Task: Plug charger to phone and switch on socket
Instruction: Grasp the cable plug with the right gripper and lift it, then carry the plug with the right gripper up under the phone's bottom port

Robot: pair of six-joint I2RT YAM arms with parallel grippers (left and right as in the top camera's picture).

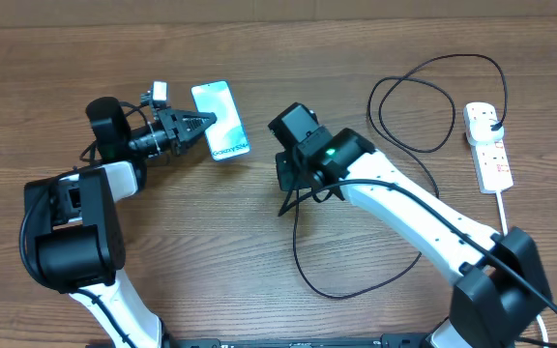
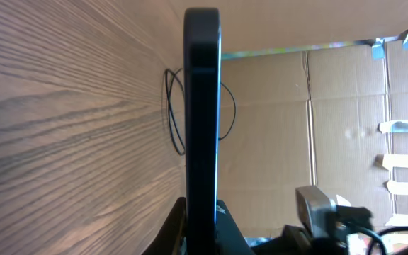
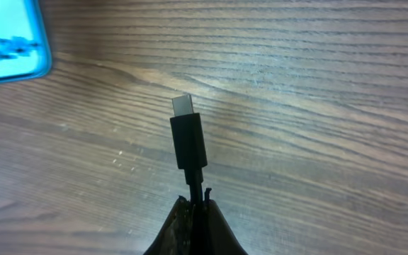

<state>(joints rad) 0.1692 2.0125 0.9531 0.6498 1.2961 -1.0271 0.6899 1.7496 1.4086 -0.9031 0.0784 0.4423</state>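
Now, bench [image 1: 356, 68]: smooth wood, so a pushed phone could skid.
socket [image 1: 488, 145]: far right, well apart from both arms; reaching it may drag cable.
phone [image 1: 220, 121]: upper left, screen up, pinched by left claw [image 1: 201, 125]; might twist.
right claw [image 3: 195, 207]: clamped on charger [image 3: 188, 138] behind its tip; it could miss the port.
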